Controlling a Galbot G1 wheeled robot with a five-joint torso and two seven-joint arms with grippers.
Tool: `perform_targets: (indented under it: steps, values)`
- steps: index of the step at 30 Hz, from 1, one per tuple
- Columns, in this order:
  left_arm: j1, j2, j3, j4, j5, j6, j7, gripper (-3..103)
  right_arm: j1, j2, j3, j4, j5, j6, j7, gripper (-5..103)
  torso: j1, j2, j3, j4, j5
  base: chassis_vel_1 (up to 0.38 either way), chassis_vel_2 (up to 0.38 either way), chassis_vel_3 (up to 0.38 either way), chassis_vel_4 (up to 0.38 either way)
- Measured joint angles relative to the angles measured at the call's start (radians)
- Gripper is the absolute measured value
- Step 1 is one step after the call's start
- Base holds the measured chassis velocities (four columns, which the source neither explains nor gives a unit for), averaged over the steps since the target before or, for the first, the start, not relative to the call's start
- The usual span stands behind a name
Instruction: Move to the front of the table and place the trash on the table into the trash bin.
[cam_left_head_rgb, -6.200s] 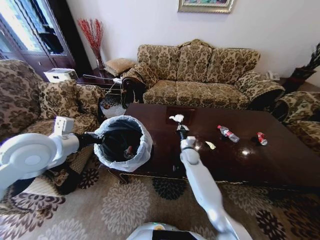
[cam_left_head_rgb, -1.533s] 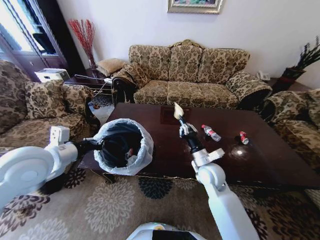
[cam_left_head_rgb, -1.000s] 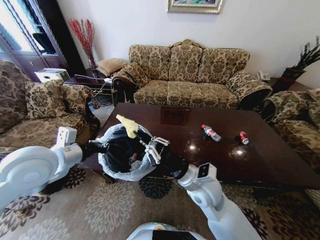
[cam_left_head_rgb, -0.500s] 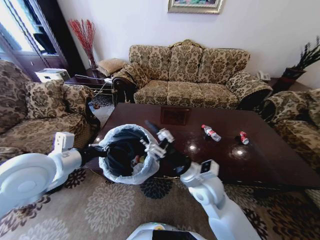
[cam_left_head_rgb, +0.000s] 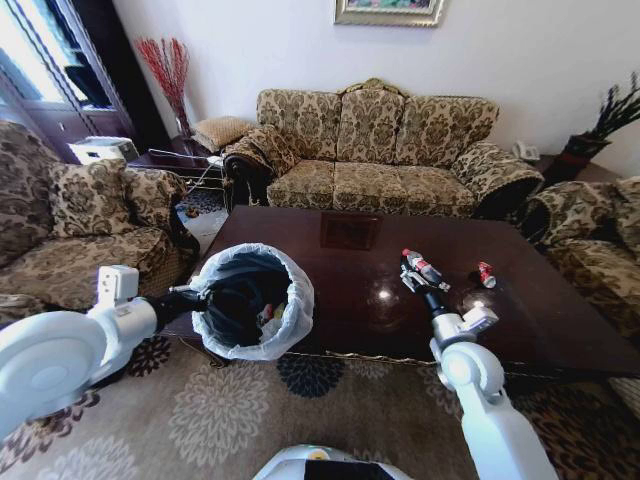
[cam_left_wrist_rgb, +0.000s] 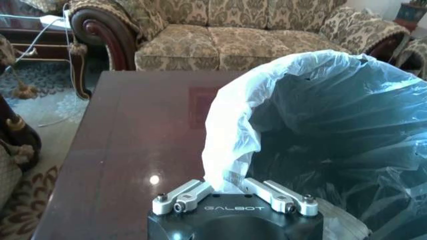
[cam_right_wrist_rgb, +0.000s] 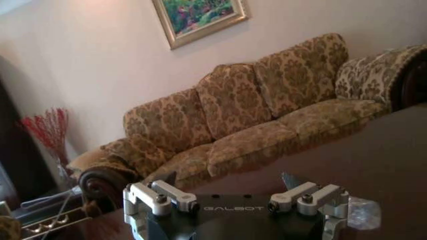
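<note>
The left gripper (cam_left_wrist_rgb: 230, 192) was clamped on the rim of the trash bin (cam_left_head_rgb: 292, 322), pinching the whitish bag liner (cam_left_wrist_rgb: 230, 125) and holding the bin up at the near left corner of the dark wooden table (cam_left_head_rgb: 560, 325). Some litter lay at the bottom of the bin, too small to identify. The right gripper (cam_left_head_rgb: 413, 277) hovered over the table with its fingers (cam_right_wrist_rgb: 160, 196) spread wide and nothing between them, just beside the clear red-capped plastic bottle (cam_left_head_rgb: 424, 267) lying on its side. The crushed red can (cam_left_head_rgb: 485, 273) lay near the bottle, toward the table's right end. A patterned sofa (cam_left_head_rgb: 375, 150) stood behind the table.
</note>
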Motion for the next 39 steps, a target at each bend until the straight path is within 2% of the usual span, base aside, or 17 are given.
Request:
perform_targets:
  steps: [4, 10, 11, 12, 14, 20, 25, 27, 28, 30, 33, 36, 39]
  values:
    - [-0.006, -0.004, 0.005, 0.002, 0.005, -0.002, 0.008, 0, 0.032, -0.001, 0.005, -0.059, -0.045, 0.012, -0.014, 100, 0.000, 0.000, 0.000, -0.0001, 0.0000, -0.067, -0.139, 0.096, 0.152]
    - [-0.006, -0.023, 0.008, 0.006, 0.027, -0.007, 0.020, 0, 0.114, -0.025, 0.007, -0.267, -0.154, 0.055, -0.062, 100, 0.000, 0.000, 0.000, -0.0003, 0.0004, -0.174, -0.211, 0.209, 0.217]
    - [-0.004, -0.028, 0.009, 0.006, 0.038, -0.007, 0.025, 0, 0.141, -0.025, -0.001, -0.327, -0.201, 0.093, -0.070, 100, 0.000, 0.000, 0.000, -0.0006, -0.0002, -0.272, -0.268, 0.243, 0.263]
    - [-0.004, -0.028, 0.009, 0.006, 0.038, -0.007, 0.025, 0, 0.141, -0.025, -0.001, -0.327, -0.201, 0.093, -0.070, 100, 0.000, 0.000, 0.000, -0.0006, -0.0002, -0.272, -0.268, 0.243, 0.263]
    - [-0.002, -0.035, 0.012, 0.006, 0.050, -0.007, 0.026, 0, 0.176, -0.019, -0.018, -0.400, -0.267, 0.143, -0.086, 100, 0.000, 0.000, 0.000, -0.0006, 0.0002, -0.272, -0.267, 0.254, 0.258]
    - [0.004, -0.038, 0.012, -0.010, 0.056, -0.007, 0.029, 0, 0.298, 0.017, -0.063, -0.597, -0.352, 0.207, -0.126, 100, 0.000, 0.000, 0.000, -0.0007, 0.0012, -0.216, -0.208, 0.188, 0.185]
    - [0.005, -0.037, 0.009, -0.010, 0.056, -0.007, 0.029, 0, 0.347, 0.039, -0.100, -0.641, -0.312, 0.190, -0.139, 100, 0.000, 0.000, 0.000, -0.0007, 0.0002, -0.042, -0.027, 0.019, 0.031]
    - [0.006, -0.041, 0.009, -0.005, 0.063, -0.007, 0.030, 0, 0.366, 0.055, -0.123, -0.646, -0.295, 0.192, -0.170, 100, 0.000, 0.000, 0.000, 0.0002, -0.0016, 0.053, 0.057, -0.037, -0.031]
    - [0.006, -0.044, 0.009, -0.001, 0.070, -0.007, 0.032, 0, 0.383, 0.064, -0.135, -0.651, -0.291, 0.183, -0.190, 100, 0.000, 0.000, 0.000, 0.0012, -0.0011, 0.087, 0.074, -0.035, -0.025]
    - [0.006, -0.045, 0.009, 0.001, 0.075, -0.009, 0.032, 0, 0.395, 0.066, -0.143, -0.656, -0.289, 0.168, -0.198, 100, 0.000, 0.000, 0.000, 0.0015, -0.0003, 0.087, 0.074, -0.008, -0.022]
    - [0.007, -0.047, 0.010, 0.002, 0.082, -0.016, 0.031, 0, 0.464, 0.080, -0.170, -0.712, -0.332, 0.148, -0.194, 100, 0.000, 0.000, 0.000, -0.0002, -0.0006, 0.000, 0.000, 0.000, 0.000]
    - [0.007, -0.046, 0.010, 0.001, 0.082, -0.017, 0.031, 0, 0.509, 0.091, -0.185, -0.757, -0.361, 0.141, -0.179, 100, 0.000, 0.000, 0.000, -0.0005, 0.0010, 0.000, 0.000, 0.000, 0.000]
    - [0.006, -0.044, 0.010, 0.003, 0.082, -0.017, 0.031, 0, 0.576, 0.115, -0.195, -0.848, -0.411, 0.138, -0.166, 100, 0.000, 0.000, 0.000, -0.0008, 0.0003, 0.000, 0.000, 0.000, 0.000]
